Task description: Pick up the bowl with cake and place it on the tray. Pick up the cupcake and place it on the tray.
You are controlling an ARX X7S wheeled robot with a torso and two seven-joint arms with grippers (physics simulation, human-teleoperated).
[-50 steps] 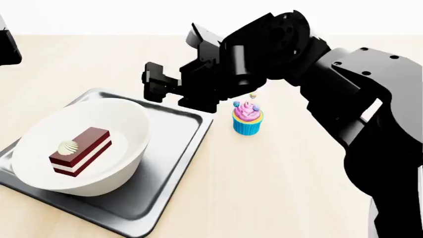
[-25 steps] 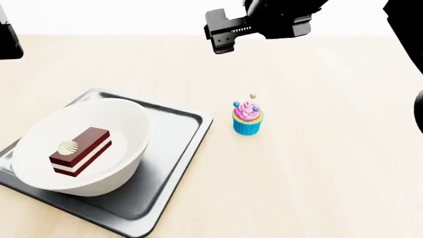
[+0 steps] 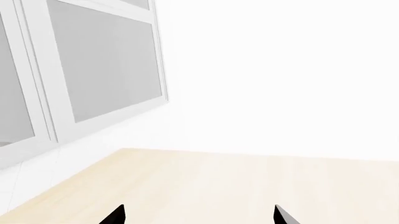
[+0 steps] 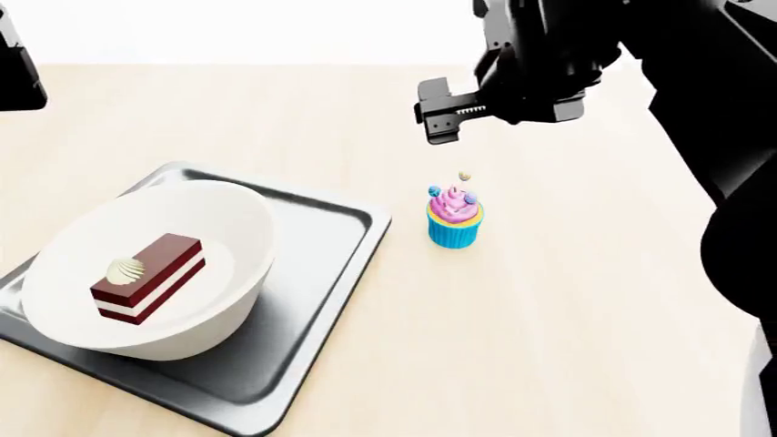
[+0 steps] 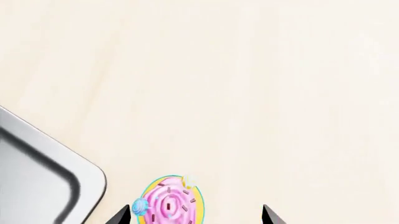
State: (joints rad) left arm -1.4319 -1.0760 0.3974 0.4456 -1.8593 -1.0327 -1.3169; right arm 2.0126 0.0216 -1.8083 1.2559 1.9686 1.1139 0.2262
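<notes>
Lowered since the earlier frame, right gripper (image 4: pixel 439 118) hangs released above the cupcake (image 4: pixel 456 217), next needing descent.

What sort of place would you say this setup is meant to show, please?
Probably a simulated kitchen or bakery worktop: a pale wooden table, a flat grey metal baking tray carrying a white bowl with layered chocolate cake, a blue-wrapped pink cupcake, and white-framed window panes.

We log: bright, even, diffuse light; background blown white; soft shadow inside tray (image 4: pixel 318 300); sharp render, no blur, no edge distortion.
</notes>
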